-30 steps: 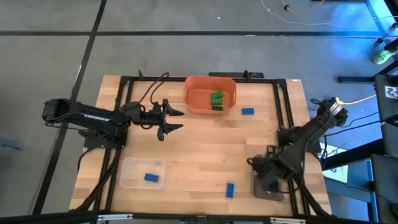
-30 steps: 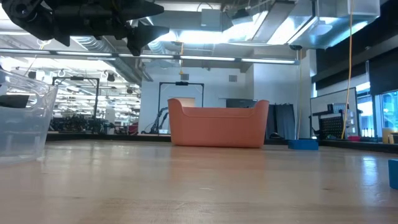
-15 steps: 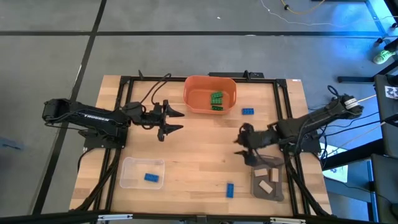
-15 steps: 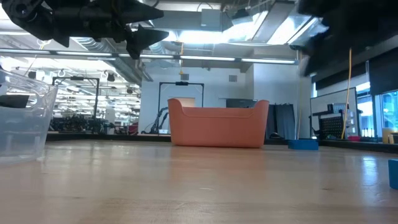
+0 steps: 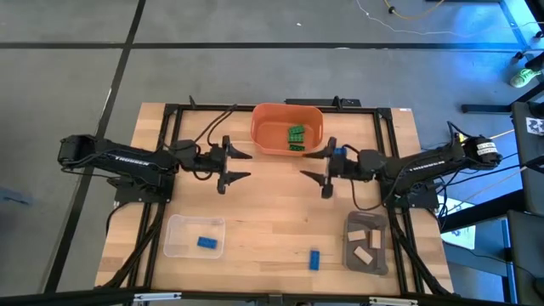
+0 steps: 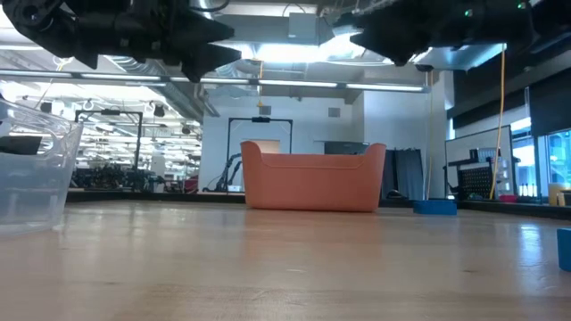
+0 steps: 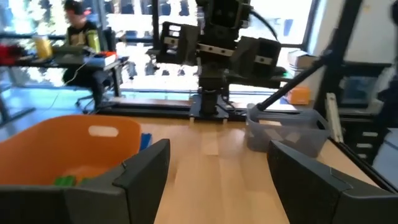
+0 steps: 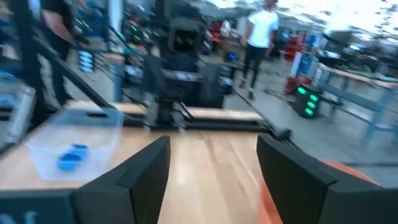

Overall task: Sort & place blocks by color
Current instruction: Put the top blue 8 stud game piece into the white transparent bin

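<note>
Dark right gripper [image 5: 322, 174], jaws apart and empty, is now hanging at centre frame in the high view, having swung up from the grey tray [image 5: 366, 253] lower right; a tan block [image 5: 363, 256] is lying there, apparently delivered. Studded blue blocks [image 5: 314, 259] are waiting. Left gripper [image 5: 234, 167], open, is staying centre-left.

Low view: smooth orange bin [image 6: 312, 176] is sitting mid-frame.

Right wrist view: clear tray [image 8: 73, 140], left, is holding a blue block [image 8: 73, 157].

Orange bin [image 5: 287, 127], clear tray [image 5: 195, 235], grey tray [image 5: 367, 252]
</note>
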Controlling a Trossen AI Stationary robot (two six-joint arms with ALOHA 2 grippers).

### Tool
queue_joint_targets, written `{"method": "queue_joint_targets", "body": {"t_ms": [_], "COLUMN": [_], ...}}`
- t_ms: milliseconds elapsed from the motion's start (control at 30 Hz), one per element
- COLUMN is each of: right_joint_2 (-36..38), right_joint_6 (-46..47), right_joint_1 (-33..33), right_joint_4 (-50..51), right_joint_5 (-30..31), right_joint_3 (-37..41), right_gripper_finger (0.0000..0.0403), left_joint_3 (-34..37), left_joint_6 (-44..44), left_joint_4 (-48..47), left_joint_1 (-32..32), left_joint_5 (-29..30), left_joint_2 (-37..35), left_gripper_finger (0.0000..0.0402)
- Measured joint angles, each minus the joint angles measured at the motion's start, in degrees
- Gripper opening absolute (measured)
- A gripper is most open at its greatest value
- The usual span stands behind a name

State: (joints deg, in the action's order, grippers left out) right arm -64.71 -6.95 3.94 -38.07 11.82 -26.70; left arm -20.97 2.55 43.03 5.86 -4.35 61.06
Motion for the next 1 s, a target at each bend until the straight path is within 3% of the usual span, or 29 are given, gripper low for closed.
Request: {"method": "queue_joint_targets", "body": {"t_ms": [133,333,400,467,533,600,700,800,900,1000], "right_joint_2": [0.0,0.0,0.0,0.0,0.0,0.0,-0.3,-1.7,-4.4,-8.2], "right_joint_6": [-0.8,-2.3,0.3,6.1,13.3,20.5,24.3,14.6,4.5,-7.0], "right_joint_1": [-0.5,-0.5,-0.5,-0.6,-2.1,-4.2,-8.2,-13.0,-18.4,-23.0], "right_joint_4": [0.9,1.3,3.1,10.3,23.6,40.0,65.9,83.2,88.2,91.5], "right_joint_5": [3.5,4.0,7.7,15.7,24.4,27.3,20.0,14.4,12.0,3.1], "right_joint_3": [0.0,0.0,-0.2,-1.4,-4.5,-9.2,-17.7,-25.0,-29.0,-30.2], "right_gripper_finger": [0.0242,0.0242,0.0242,0.0242,0.0242,0.0242,0.0242,0.0242,0.0242,0.0242], "left_joint_3": [0.0,0.0,0.0,0.0,0.0,0.0,0.0,0.0,0.0,0.0], "left_joint_6": [2.7,2.9,3.2,4.7,6.4,7.4,7.6,7.6,7.6,7.6], "left_joint_4": [-1.1,-1.0,-1.0,-1.0,-1.0,-1.0,-1.0,-1.0,-1.0,-1.1], "left_joint_1": [0.0,0.0,0.0,0.0,0.0,0.0,0.0,0.0,0.0,0.0], "left_joint_5": [2.6,2.6,2.6,2.5,2.0,1.8,1.7,1.2,0.3,0.3], "left_joint_2": [0.0,0.0,0.0,0.0,0.0,0.0,0.0,0.0,0.0,0.0], "left_gripper_finger": [0.0261,0.0261,0.0261,0.0261,0.0261,0.0261,0.0261,0.0261,0.0261,0.0261]}}
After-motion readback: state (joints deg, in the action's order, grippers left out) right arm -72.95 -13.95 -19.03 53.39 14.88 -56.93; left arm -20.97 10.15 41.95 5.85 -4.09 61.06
